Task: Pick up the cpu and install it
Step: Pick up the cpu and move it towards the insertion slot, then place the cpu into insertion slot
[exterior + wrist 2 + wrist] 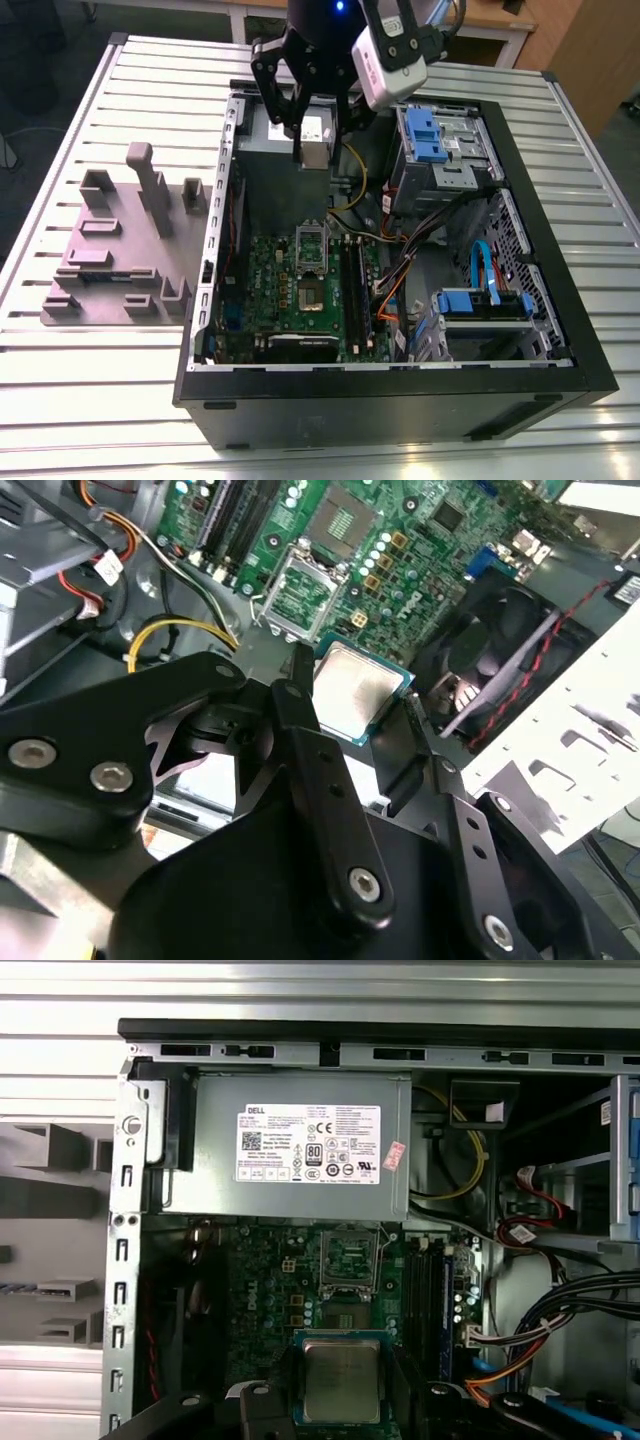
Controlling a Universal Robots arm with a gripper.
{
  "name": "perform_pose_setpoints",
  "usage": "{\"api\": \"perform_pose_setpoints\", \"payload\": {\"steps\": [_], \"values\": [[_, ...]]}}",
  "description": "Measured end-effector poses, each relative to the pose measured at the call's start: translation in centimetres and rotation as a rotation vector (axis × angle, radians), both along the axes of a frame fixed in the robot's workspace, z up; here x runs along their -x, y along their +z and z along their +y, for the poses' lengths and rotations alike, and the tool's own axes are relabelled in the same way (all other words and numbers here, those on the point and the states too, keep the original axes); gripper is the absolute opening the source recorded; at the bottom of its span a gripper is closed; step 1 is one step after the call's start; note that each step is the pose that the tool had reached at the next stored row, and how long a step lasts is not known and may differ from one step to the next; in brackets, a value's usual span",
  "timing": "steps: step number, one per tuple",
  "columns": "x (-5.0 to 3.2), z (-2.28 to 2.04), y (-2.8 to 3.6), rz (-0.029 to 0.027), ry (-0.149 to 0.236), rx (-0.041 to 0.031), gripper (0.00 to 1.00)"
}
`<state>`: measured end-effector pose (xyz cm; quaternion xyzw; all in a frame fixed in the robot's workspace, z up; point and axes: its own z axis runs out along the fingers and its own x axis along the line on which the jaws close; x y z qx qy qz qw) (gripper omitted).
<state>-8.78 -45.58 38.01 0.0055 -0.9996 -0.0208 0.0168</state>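
Slatted table [120, 400] carried the open computer case [400, 395] — above that case, I saw my gripper [313, 140] clamped on the cpu [341, 1380], hanging over its green board [270, 270].

cpu [341, 1380]: silvery top, green rim | board [268, 272]: green | hand [312, 130]: black | table [100, 400]: pale grey, ribbed

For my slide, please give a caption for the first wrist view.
Black jaws hold the small flat square silvery cpu over the green circuit board, near its metal-framed dark socket.
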Motion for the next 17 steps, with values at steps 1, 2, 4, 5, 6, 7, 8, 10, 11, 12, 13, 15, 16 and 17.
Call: {"api": "perform_pose_setpoints", "payload": {"steps": [1,2,4,5,6,7,8,10,11,12,13,15,16,17], "values": [[-0.19,0.00,-0.01,0.0000,0.000,0.0001,0.47],[-0.25,-0.01,-0.02,0.0000,0.000,0.0000,0.47],[-0.25,-0.01,-0.02,0.0000,0.000,0.0002,0.47],[-0.25,0.00,-0.02,0.0000,0.000,0.0002,0.47],[-0.25,0.00,-0.02,0.0000,0.000,0.0006,0.47],[-0.26,0.00,-0.02,0.0000,0.000,0.0009,0.47],[-0.26,0.00,-0.02,0.0000,0.000,0.0009,0.47],[-0.26,0.00,-0.03,0.0001,0.000,0.0010,0.47],[-0.26,0.00,-0.05,0.0000,0.000,0.0010,0.47],[-0.26,-0.01,-0.06,0.0000,0.000,0.0010,0.47],[-0.26,-0.03,-0.09,-0.0001,0.000,0.0008,0.47],[-0.26,-0.04,-0.15,0.0000,0.000,0.0009,0.47],[-0.26,-0.05,-0.16,0.0001,0.000,0.0010,0.47],[-0.26,-0.06,-0.19,0.0000,0.000,0.0010,0.47]]}}
